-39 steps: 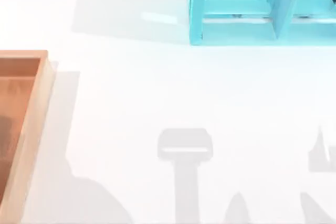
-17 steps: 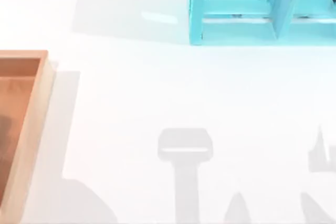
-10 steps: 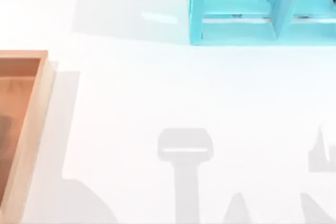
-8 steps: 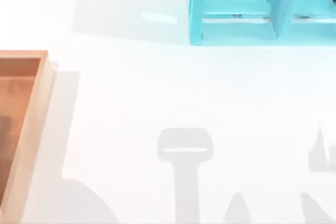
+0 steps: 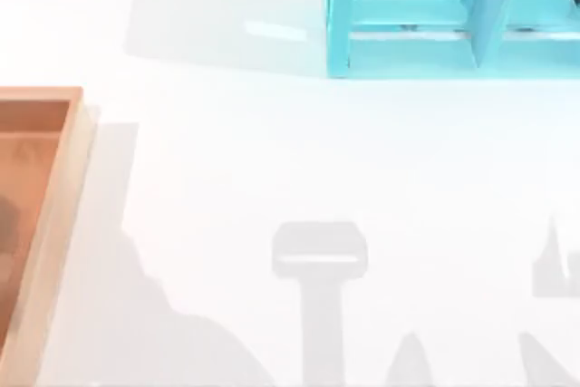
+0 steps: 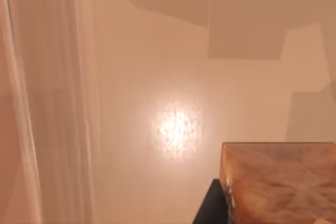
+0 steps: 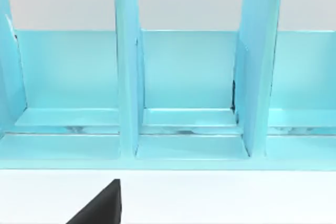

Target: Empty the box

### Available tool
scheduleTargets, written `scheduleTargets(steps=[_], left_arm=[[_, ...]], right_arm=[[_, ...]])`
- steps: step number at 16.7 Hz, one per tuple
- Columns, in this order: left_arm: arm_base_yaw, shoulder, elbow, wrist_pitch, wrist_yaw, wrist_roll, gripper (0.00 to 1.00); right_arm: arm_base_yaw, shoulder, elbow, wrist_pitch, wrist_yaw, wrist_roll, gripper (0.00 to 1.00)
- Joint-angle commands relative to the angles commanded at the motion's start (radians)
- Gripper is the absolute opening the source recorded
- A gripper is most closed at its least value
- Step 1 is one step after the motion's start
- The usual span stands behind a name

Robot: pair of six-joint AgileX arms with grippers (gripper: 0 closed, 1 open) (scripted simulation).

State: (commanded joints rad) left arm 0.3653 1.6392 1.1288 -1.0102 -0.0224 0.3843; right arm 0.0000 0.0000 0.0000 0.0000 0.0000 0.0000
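Observation:
The box (image 5: 56, 224), a shallow wooden tray with tan rim walls and an orange-brown floor, lies at the table's left edge. In the left wrist view its floor (image 6: 173, 77) and one wall (image 6: 47, 103) spread out below the camera. A wooden block (image 6: 283, 182) with a mottled brown top sits close to that camera. My left gripper (image 6: 215, 203) is shut on the block, with one dark finger (image 6: 209, 208) pressed against its side. A dark tip of my right gripper (image 7: 100, 205) shows low over the white table, facing the shelf.
A turquoise shelf with upright dividers (image 5: 408, 43) stands at the back right of the table; the right wrist view looks into its compartments (image 7: 189, 77). Arm shadows fall on the white table (image 5: 272, 160) along its near edge.
The shadow at the near left of the table has spread up and to the right, so the left arm has moved. The box and shelf stay put.

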Motion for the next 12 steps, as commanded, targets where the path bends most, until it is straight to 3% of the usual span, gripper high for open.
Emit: scheduleTargets(steps=[6,12], left_arm=[[0.0,-0.075,0.195,-0.215,0.015,0.017,0.0],[0.013,-0.051,0.206,-0.302,0.014,0.021,0.0]], right_arm=[[0.0,0.0,0.0,0.0,0.0,0.0,1.0],[0.0,0.0,0.0,0.0,0.0,0.0,1.0]])
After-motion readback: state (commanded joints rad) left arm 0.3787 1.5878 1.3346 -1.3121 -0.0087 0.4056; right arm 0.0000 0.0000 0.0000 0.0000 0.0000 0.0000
